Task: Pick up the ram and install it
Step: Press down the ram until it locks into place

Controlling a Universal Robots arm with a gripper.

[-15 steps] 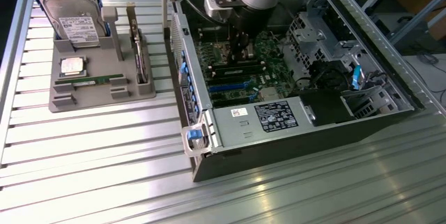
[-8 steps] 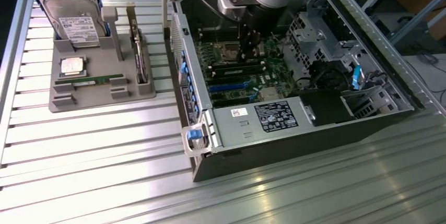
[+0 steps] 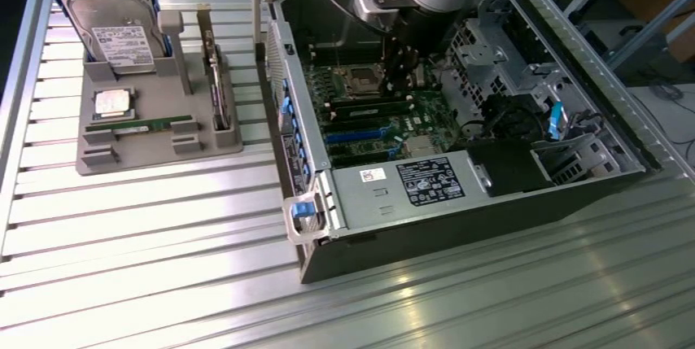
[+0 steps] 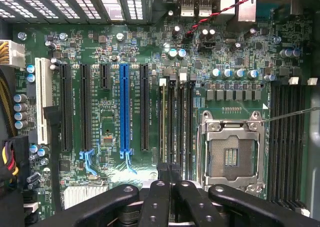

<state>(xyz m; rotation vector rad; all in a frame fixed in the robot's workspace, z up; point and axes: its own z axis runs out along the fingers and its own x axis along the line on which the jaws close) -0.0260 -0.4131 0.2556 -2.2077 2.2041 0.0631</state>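
Note:
My gripper (image 4: pixel 170 171) is shut, its dark fingertips pressed together over the near end of the motherboard's memory slots (image 4: pixel 177 122). A thin ram (image 4: pixel 163 122) with a pale top edge stands in the outermost of these slots. Its end runs under the fingertips, and I cannot tell whether they touch it. In the exterior view the gripper (image 3: pixel 409 89) reaches down into the open computer case (image 3: pixel 467 202), beside the empty CPU socket (image 3: pixel 356 80). A second ram (image 3: pixel 142 125) lies on the grey parts tray (image 3: pixel 152 158) at the exterior view's left.
The tray also carries a hard drive (image 3: pixel 109 19), a square silver CPU (image 3: pixel 112 102) and an upright card (image 3: pixel 220 93). Inside the case are the power supply (image 3: pixel 418 186), a drive cage (image 3: pixel 510 48) and cables (image 3: pixel 489 117). A blue expansion slot (image 4: pixel 124 107) lies beside the memory slots.

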